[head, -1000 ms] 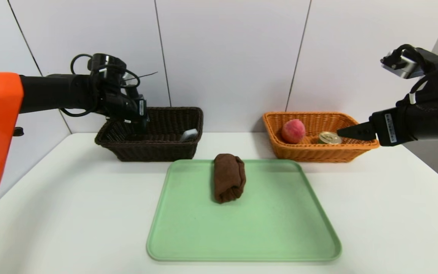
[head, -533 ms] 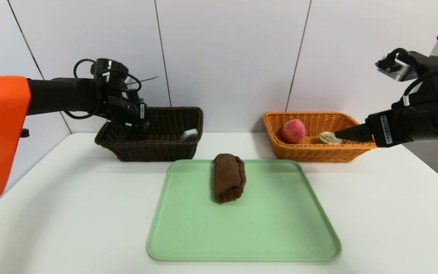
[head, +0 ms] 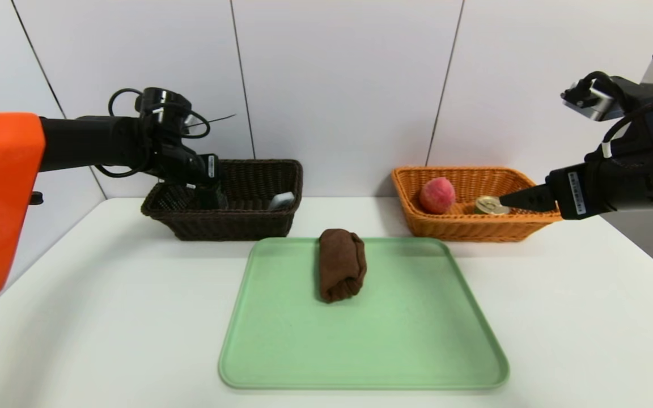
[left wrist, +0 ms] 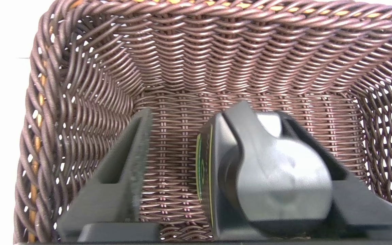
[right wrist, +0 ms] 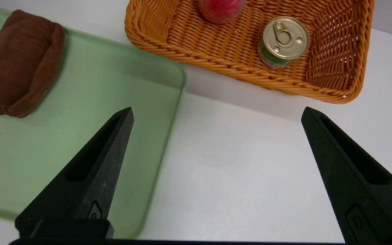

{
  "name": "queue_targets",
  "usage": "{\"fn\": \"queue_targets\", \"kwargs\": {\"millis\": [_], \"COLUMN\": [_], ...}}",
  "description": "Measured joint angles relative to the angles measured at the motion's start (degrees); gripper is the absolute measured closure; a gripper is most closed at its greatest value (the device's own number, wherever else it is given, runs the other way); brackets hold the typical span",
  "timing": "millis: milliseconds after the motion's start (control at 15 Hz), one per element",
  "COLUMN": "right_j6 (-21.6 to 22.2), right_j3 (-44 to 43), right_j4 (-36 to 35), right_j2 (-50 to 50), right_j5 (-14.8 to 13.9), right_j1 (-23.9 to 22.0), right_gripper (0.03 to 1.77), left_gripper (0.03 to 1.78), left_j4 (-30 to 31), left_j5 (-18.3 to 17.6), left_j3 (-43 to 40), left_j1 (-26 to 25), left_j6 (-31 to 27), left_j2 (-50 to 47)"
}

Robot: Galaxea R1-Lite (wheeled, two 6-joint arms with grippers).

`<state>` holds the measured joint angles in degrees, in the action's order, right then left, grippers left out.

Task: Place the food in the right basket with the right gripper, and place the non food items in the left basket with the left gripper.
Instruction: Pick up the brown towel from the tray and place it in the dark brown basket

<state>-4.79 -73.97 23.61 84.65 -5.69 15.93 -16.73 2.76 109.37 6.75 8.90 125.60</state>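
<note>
My left gripper hangs inside the dark brown left basket. In the left wrist view its jaws stand open. A dark grey object with a green-yellow label rests against one finger, and the other finger is clear of it. A grey item lies further along in that basket. A rolled brown towel lies on the green tray. The orange right basket holds a peach and a tin can. My right gripper hovers open and empty by that basket's front right corner.
The white table ends in a wall just behind both baskets. The tray sits in the middle, in front of the gap between the baskets. The right wrist view shows bare table under the right gripper.
The left gripper's jaws have spread apart inside the brown basket, loosening their hold on the dark object. The right arm shifted slightly down a second ago, then held still.
</note>
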Motion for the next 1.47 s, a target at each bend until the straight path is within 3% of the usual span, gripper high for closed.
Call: {"fn": "queue_targets", "kwargs": {"millis": [267, 467, 667, 867, 1067, 1267, 1467], "right_j6": [0.1, 0.0, 0.1, 0.1, 0.2, 0.2, 0.2], "right_j3": [0.4, 0.5, 0.6, 1.5, 2.3, 2.7, 3.0], "right_j4": [0.0, 0.0, 0.0, 0.0, 0.0, -0.1, -0.7], "right_j2": [-0.4, -0.6, -0.6, -0.8, -1.2, -1.4, -1.5], "right_j5": [0.0, 0.0, 0.0, -0.1, -0.3, -0.5, -0.6], "right_j1": [0.0, 0.0, 0.0, 0.0, 0.1, 0.3, 0.4], "right_gripper": [0.1, 0.1, 0.1, 0.1, 0.1, 0.1, 0.1], "left_gripper": [0.36, 0.28, 0.22, 0.19, 0.16, 0.14, 0.14], "left_j4": [0.1, -0.7, -9.6, -22.7, -32.3, -33.6, -33.2], "left_j5": [3.4, 6.2, 7.2, 10.1, 13.6, 14.2, 15.6], "left_j3": [2.9, 3.6, 3.6, 3.6, 3.6, 3.6, 3.6], "left_j1": [0.5, 3.9, 10.3, 20.2, 30.1, 36.5, 40.5], "left_j6": [-1.8, -4.6, -4.3, 1.3, 11.0, 18.4, 21.6], "left_j2": [-4.9, -12.1, -18.7, -22.7, -23.7, -22.3, -19.3]}}
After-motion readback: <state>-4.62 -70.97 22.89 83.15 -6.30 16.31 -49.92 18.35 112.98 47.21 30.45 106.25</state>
